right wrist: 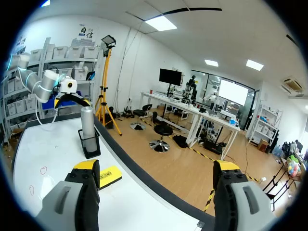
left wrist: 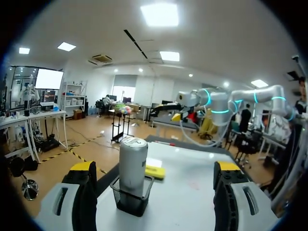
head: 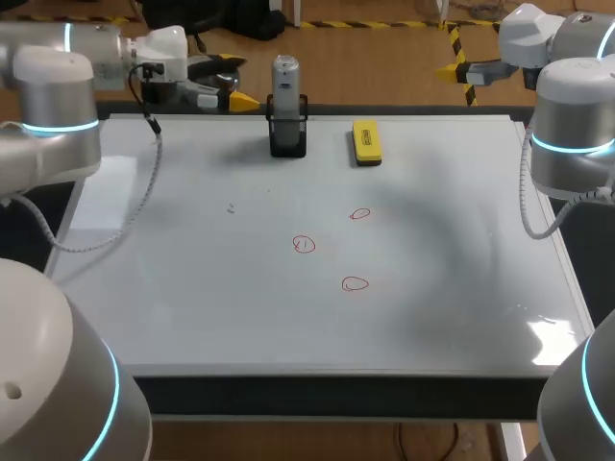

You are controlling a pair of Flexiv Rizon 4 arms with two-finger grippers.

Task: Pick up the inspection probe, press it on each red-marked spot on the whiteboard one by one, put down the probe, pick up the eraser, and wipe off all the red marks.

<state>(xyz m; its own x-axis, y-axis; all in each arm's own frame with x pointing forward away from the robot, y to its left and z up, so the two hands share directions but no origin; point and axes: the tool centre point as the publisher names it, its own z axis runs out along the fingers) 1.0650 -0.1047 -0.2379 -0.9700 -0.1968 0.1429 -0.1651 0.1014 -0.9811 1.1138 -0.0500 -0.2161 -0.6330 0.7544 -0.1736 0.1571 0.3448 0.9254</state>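
While my left gripper (left wrist: pixel 156 167) and right gripper (right wrist: pixel 156 166) stand wide open, I find the probe (head: pixel 285 77) upright in its mesh holder (head: pixel 287 139) at the whiteboard's (head: pixel 192 288) far edge, the eraser (head: pixel 366 142) near it.

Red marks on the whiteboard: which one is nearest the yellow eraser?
The red mark farthest back and rightmost of the three; it lies closest to the eraser.
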